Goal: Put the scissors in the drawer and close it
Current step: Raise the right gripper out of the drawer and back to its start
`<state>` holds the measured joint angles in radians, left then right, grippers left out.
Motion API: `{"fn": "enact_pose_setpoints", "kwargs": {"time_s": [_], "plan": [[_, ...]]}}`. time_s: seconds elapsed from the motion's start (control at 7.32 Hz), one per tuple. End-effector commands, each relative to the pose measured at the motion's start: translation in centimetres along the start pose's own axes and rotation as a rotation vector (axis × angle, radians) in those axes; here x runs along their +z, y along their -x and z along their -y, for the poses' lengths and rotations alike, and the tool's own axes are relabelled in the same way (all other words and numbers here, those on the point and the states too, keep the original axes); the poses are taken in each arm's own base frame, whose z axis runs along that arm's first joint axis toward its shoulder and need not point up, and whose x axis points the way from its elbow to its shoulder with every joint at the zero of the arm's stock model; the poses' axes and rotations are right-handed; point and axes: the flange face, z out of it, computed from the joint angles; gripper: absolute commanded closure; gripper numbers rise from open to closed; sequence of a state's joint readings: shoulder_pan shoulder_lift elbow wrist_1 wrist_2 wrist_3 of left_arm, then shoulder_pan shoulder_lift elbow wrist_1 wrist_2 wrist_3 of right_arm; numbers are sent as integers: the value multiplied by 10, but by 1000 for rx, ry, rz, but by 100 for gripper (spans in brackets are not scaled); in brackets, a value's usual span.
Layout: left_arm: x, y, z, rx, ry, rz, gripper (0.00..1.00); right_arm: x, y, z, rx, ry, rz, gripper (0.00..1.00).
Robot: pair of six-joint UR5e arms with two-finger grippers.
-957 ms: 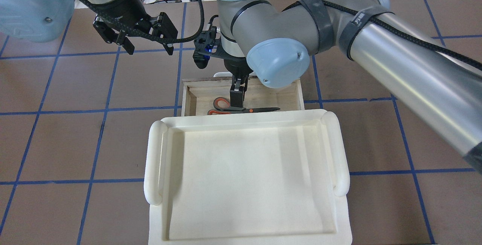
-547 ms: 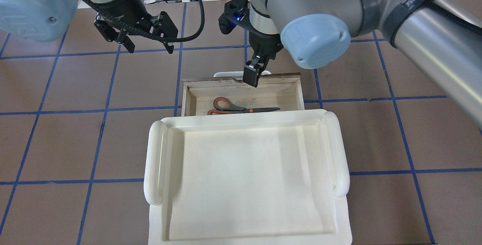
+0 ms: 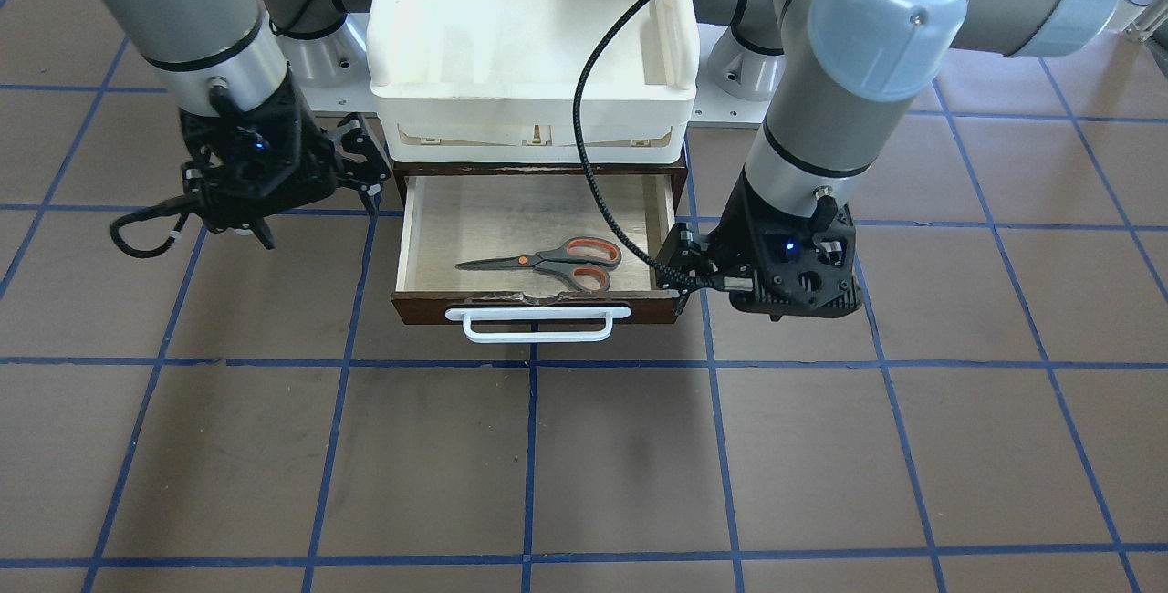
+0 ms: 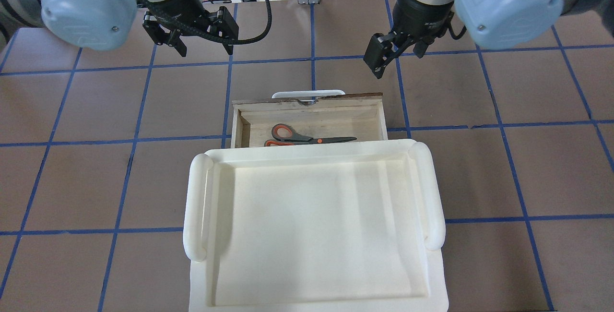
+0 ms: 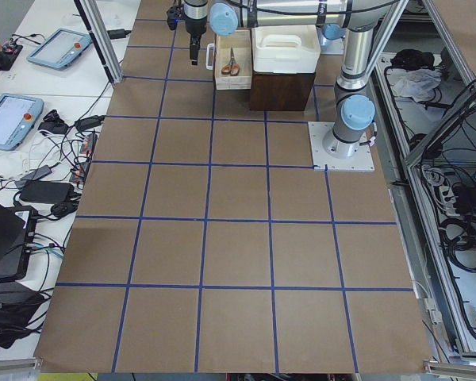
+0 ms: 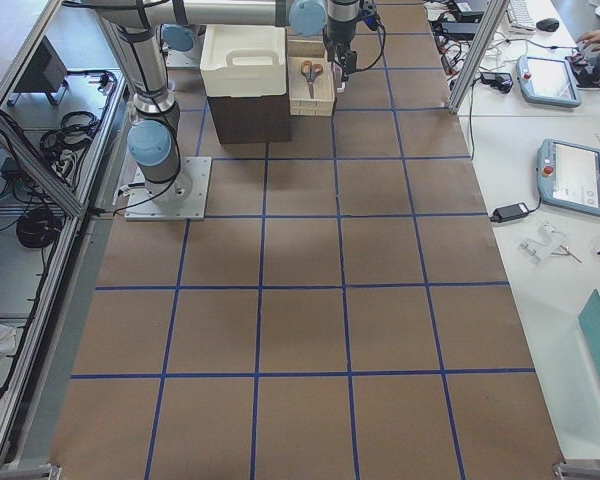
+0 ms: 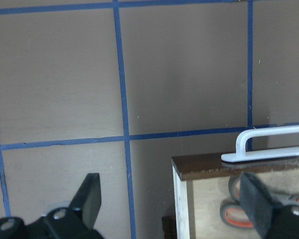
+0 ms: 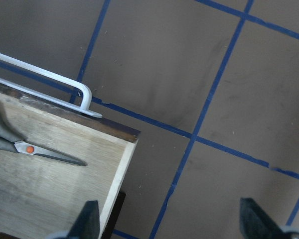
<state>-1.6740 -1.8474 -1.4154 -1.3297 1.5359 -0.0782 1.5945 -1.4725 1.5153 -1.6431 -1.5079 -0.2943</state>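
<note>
Small metal scissors (image 4: pixel 307 138) with orange-and-grey handles are lying in brown-fronted wooden drawer (image 4: pixel 268 105), long axis along its front, blades pointing toward right edge of worktop (image 4: pixel 96 182); left pincer (image 4: pixel 204 45) and right pincer (image 4: pixel 398 55) are hanging spread.

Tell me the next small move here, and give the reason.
Probably swing the left gripper across to just in front of the white handle, ready to push. The scissors lie flat inside the drawer, which stands pulled out. Both grippers are open, empty and clear of it, the right gripper included.
</note>
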Motion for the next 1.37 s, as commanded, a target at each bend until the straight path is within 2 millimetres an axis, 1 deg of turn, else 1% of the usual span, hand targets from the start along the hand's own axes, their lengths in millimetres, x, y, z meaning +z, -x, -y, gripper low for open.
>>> {"fn": "enact_pose_setpoints", "kwargs": {"time_s": [0.0, 0.14, 0.27, 0.41, 0.55, 0.68, 0.82, 0.96, 1.23], "plan": [[10, -57, 36, -29, -30, 0, 0, -10, -54, -19, 136, 20, 1, 0], [25, -75, 49, -45, -34, 19, 0, -14, -65, -26, 163, 34, -1, 0], [41, -88, 56, -105, -25, 20, 0, -13, -65, -34, 185, 39, 1, 0], [59, -97, 59, -145, -26, 45, 0, -4, -58, -46, 250, 60, 4, 0], [84, -109, 59, -179, -4, 62, 0, 4, -50, -63, 292, 63, 5, 0], [106, -115, 60, -174, 25, 71, 0, 0, -46, -72, 298, 44, -4, 0], [133, -118, 61, -193, 56, 82, 0, -6, -44, -76, 300, 33, -10, 0], [144, -128, 59, -190, 63, 86, 0, -14, -41, -82, 360, 25, -24, 0], [179, -144, 51, -144, 113, 95, 0, -19, -41, -86, 374, 23, -52, 0]]}}
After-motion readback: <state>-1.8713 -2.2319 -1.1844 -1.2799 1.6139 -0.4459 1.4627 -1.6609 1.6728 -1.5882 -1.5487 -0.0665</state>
